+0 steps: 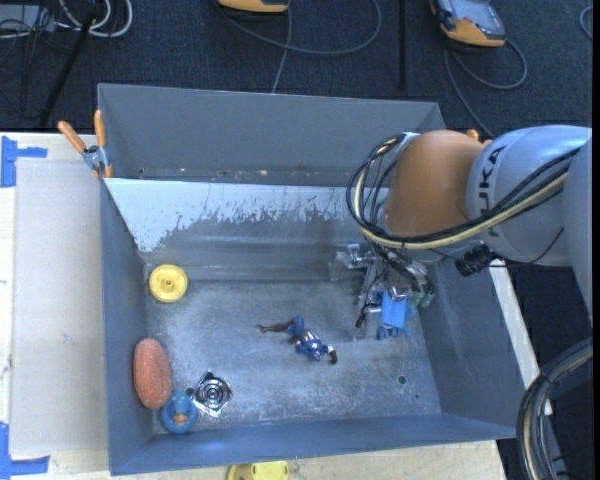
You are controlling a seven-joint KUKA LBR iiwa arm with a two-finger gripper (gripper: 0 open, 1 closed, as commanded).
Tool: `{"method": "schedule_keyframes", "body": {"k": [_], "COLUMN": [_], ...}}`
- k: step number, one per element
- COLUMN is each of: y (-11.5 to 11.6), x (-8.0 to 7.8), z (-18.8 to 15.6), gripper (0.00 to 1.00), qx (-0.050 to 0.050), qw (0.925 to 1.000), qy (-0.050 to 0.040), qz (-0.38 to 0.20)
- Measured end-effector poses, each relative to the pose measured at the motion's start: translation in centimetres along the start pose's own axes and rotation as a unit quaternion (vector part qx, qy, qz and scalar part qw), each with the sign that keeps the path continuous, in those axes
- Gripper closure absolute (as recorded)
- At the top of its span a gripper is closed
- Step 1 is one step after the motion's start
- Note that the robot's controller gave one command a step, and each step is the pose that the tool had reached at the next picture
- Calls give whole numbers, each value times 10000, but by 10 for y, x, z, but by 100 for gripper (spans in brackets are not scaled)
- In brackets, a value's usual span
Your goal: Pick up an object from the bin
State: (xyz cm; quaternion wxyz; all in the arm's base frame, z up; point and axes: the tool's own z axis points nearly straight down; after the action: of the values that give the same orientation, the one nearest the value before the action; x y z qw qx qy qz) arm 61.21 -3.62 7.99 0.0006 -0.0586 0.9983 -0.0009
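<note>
Gripper [378, 308] of mine hangs low at the right of the bin [270, 163]; whether it is clenched or released I cannot tell. A small blue block [392, 313] sits right at its tip. I judge it light, stiff and flat-sided, best pinched across its narrow faces. Just to the left lies a blue toy [308, 343], thin and fiddly. Far left rest a yellow disc [167, 283], orange oval [151, 372], metal piece [212, 394] and blue ring [178, 415].

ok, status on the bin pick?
Gripper low at right side of bin, blue block at its tip; grip unclear. Small blue toy nearest, to its left. Nothing between them.
</note>
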Motion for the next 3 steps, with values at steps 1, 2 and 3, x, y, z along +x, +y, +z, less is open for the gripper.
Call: {"method": "schedule_keyframes", "body": {"k": [1, 2, 3], "y": [-18, -62, -52], "x": [10, 16, 7], "z": [-18, -45, -4], "gripper": [0, 0, 0], "qx": [-34, 6, -6], "qw": [9995, 9987, 9994], "qy": [-1, -20, -14], "qz": [-327, -515, -340]}}
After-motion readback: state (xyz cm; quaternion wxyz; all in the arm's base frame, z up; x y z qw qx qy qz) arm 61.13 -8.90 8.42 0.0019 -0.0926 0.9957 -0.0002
